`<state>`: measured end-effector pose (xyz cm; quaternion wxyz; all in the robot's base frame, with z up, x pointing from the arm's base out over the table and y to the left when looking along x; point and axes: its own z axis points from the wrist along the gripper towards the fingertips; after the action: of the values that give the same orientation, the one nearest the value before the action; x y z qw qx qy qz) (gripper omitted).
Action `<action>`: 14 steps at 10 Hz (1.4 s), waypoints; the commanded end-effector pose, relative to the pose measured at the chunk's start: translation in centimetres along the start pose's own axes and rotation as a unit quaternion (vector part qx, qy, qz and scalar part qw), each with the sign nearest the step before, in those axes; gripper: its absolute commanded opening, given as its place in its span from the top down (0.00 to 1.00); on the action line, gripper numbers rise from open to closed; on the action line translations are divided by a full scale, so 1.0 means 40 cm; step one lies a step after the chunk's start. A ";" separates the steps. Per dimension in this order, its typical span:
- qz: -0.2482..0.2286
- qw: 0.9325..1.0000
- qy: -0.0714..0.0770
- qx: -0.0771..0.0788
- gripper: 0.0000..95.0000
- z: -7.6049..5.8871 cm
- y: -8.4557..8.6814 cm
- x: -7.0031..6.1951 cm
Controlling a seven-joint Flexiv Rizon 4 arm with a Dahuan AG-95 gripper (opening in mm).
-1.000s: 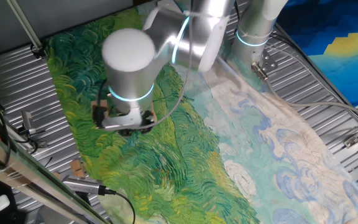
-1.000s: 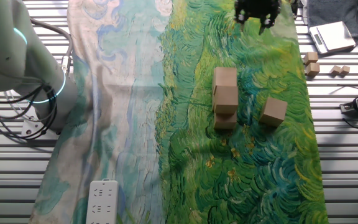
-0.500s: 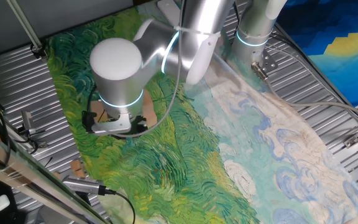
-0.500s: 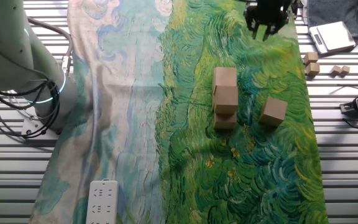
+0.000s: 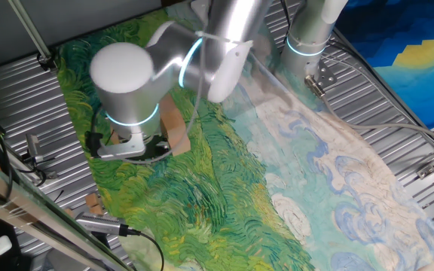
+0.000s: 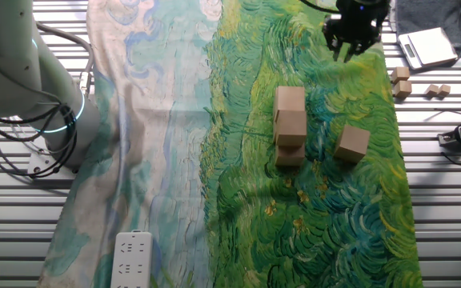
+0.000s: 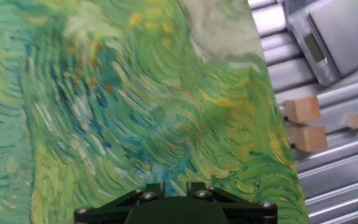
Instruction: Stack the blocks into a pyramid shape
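Observation:
Three tan wooden blocks (image 6: 290, 124) sit pressed together in a short line in the middle of the green cloth. Part of that group (image 5: 174, 129) shows beside the arm in one fixed view. A single block (image 6: 351, 142) lies just right of the group. Two more blocks (image 6: 400, 81) rest off the cloth on the metal table, also seen in the hand view (image 7: 306, 123). My gripper (image 6: 344, 53) hangs over the cloth's far right part, well beyond the group and left of the two outlying blocks. Its fingers (image 7: 151, 187) stand slightly apart with only cloth between them, gripper (image 7: 171, 185) open.
A grey scale (image 7: 328, 37) sits on the metal table past the two outlying blocks, with tiny tan scraps (image 6: 438, 90) near it. A white power strip (image 6: 133, 258) lies at the cloth's near left corner. The arm's base (image 6: 46, 120) stands at the left.
The gripper has moved steadily to the right across the far end of the cloth, toward the two blocks on the metal table. No block has moved.

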<state>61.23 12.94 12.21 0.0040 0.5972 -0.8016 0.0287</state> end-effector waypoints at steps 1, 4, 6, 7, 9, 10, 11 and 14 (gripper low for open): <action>-0.023 1.000 -0.006 0.004 1.00 -0.003 -0.007 0.040; -0.028 1.000 -0.002 0.006 1.00 -0.010 -0.030 0.089; -0.015 1.000 -0.003 0.005 0.60 -0.016 -0.035 0.091; -0.006 1.000 -0.006 0.000 0.00 -0.016 -0.039 0.084; 0.007 1.000 -0.019 -0.008 0.00 -0.014 -0.040 0.061; 0.009 1.000 -0.020 -0.008 0.00 -0.013 -0.043 0.054; 0.007 1.000 -0.019 -0.008 0.00 -0.012 -0.046 0.052; -0.023 1.000 -0.018 -0.006 0.20 0.010 -0.069 0.065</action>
<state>63.02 9.86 12.19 -0.0076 0.6088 -0.7932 0.0098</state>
